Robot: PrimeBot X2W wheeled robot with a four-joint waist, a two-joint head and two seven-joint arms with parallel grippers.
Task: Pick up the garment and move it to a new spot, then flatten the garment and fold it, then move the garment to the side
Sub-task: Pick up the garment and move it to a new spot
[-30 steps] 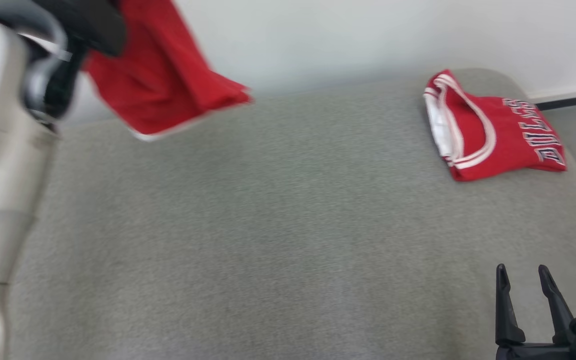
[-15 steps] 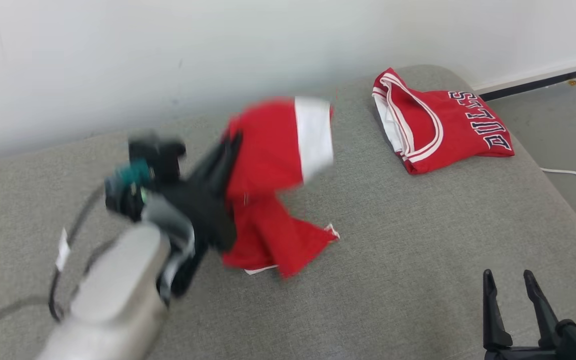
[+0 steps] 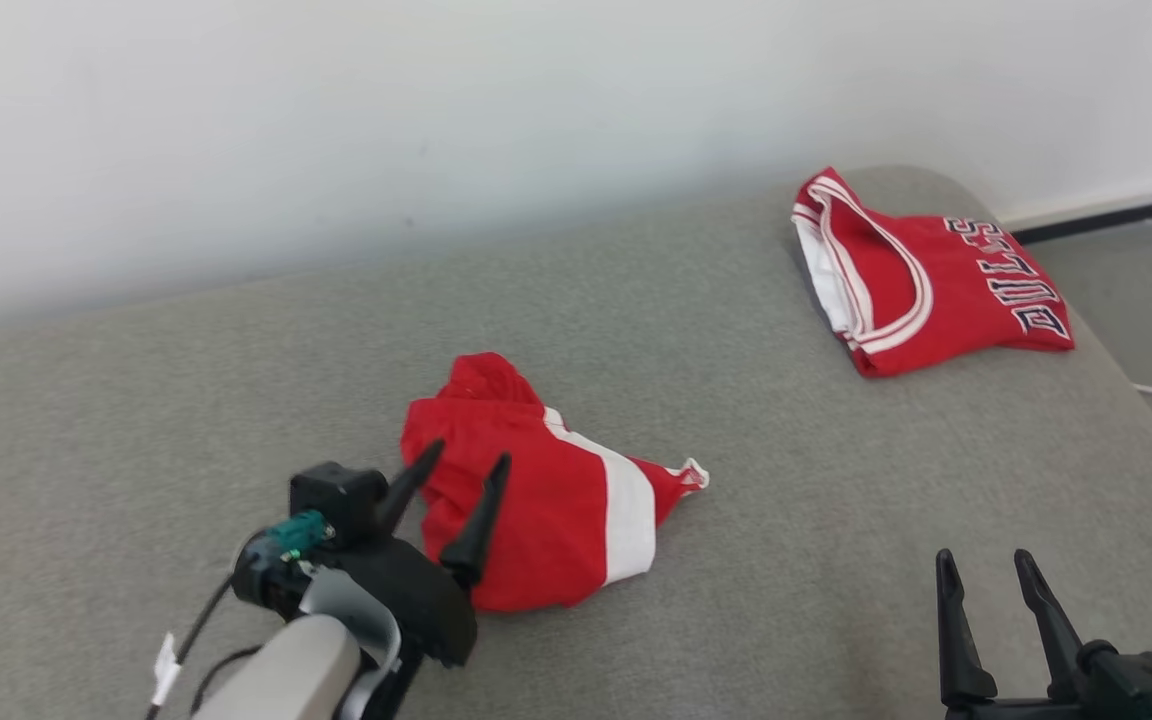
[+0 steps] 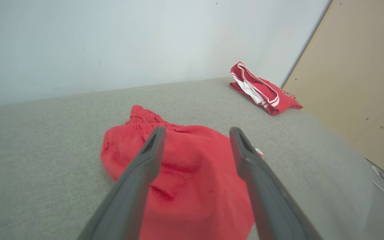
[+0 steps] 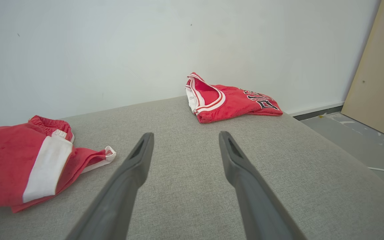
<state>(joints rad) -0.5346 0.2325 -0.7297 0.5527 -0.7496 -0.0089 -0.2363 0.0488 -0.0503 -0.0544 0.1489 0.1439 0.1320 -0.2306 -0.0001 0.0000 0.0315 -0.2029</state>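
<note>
Red garment [image 3: 556, 500] lies crumpled at centre of the cushion [image 3: 836, 520]. Left gripper [image 3: 468, 453] spread wide, empty, at its near edge; right gripper [image 3: 983, 556] likewise, near right. Relocation apparently done; flattening, folding, moving aside remain.

folded red jersey [image 3: 936, 285], word BULLS across it, dark block letters with white outline

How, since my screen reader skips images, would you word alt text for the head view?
Crumpled red shorts with a white stripe lie on a grey cushion, the open left gripper at their near edge. A folded red Bulls jersey sits at the far right; the open right gripper is at lower right.
</note>
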